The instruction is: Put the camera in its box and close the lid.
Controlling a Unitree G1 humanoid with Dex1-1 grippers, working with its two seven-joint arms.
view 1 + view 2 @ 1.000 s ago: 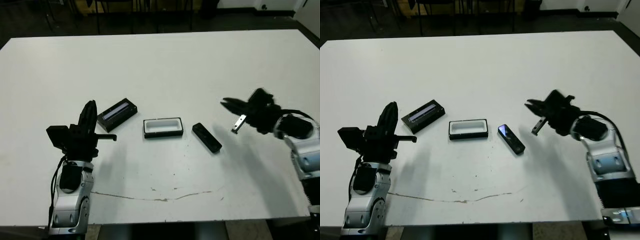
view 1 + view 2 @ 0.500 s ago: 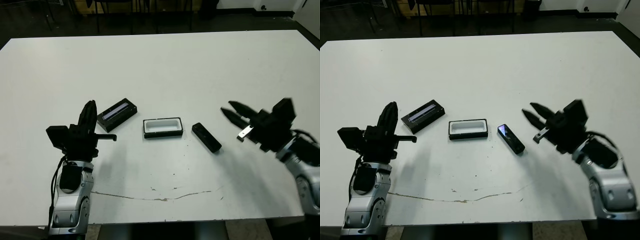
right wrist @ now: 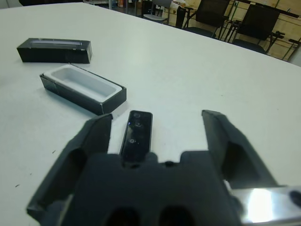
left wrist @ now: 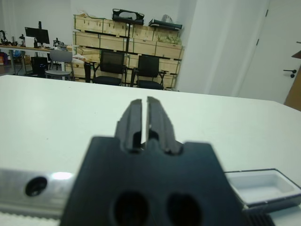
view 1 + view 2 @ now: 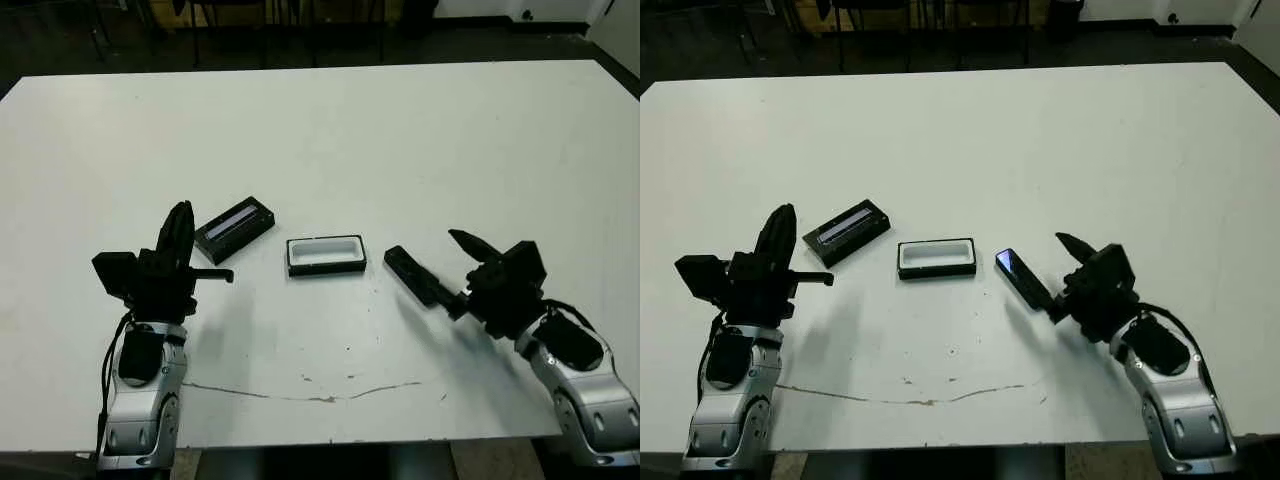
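The camera (image 5: 410, 273), a slim black bar, lies flat on the table just right of the box (image 5: 325, 268), a shallow black tray with a white lining. The lid (image 5: 235, 222), black with a grey stripe, rests left of the box. My right gripper (image 5: 452, 270) is open and low over the table at the camera's near end. In the right wrist view the camera (image 3: 136, 135) lies between the spread fingers (image 3: 96, 134), nearer one of them, with the box (image 3: 75, 96) and lid (image 3: 54, 50) beyond. My left gripper (image 5: 178, 232) stands shut and empty, left of the lid.
A thin dark scratch (image 5: 320, 395) runs across the table near its front edge. Dark chairs (image 4: 148, 70) and stacked crates stand beyond the far edge. White tabletop stretches behind the three objects.
My right gripper has come down and in toward the camera, from hovering to its right to straddling its near end. The left arm, box, lid and camera have not moved.
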